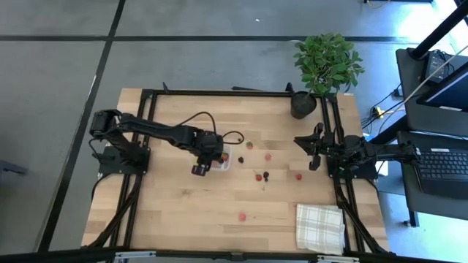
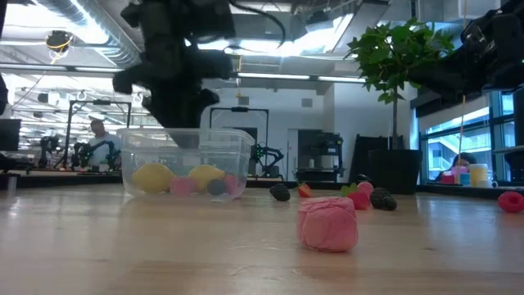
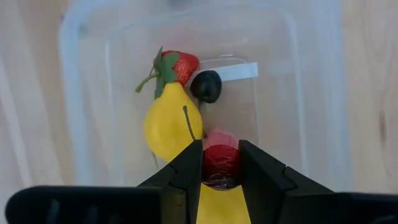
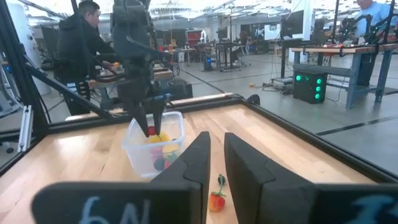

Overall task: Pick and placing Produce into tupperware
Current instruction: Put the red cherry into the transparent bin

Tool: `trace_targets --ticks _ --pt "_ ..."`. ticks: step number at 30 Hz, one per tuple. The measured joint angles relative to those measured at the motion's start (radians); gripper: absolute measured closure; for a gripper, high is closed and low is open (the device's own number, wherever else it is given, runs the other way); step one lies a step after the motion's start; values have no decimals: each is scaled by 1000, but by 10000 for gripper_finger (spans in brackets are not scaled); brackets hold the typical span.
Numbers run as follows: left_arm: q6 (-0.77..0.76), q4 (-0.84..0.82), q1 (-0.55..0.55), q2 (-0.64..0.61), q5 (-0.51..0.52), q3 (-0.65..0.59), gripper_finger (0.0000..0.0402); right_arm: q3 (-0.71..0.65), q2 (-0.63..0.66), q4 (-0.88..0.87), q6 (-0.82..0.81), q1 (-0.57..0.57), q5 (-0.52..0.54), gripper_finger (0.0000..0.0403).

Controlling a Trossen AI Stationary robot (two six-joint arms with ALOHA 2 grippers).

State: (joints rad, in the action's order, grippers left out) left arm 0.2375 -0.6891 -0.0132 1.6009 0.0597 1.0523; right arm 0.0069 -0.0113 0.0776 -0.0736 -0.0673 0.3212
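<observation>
At frame centre, the dark left gripper (image 4: 151, 129) pinches a small red berry (image 4: 151, 130) above a clear rectangular plastic tub (image 4: 155, 148) holding yellow and red produce (image 4: 163, 146).

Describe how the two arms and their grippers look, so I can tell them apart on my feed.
Both arms are dark, jointed, with black cables looping along them. The left gripper has two black wedge-shaped fingers. The right gripper has matching black fingers, with pale handwritten marks on its body.
</observation>
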Motion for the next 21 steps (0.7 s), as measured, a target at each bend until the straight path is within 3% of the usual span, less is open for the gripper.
trace_targets --ticks 21 --pt "1 38 0 50 8 -1 312 0 0 0 4 2 0 352"
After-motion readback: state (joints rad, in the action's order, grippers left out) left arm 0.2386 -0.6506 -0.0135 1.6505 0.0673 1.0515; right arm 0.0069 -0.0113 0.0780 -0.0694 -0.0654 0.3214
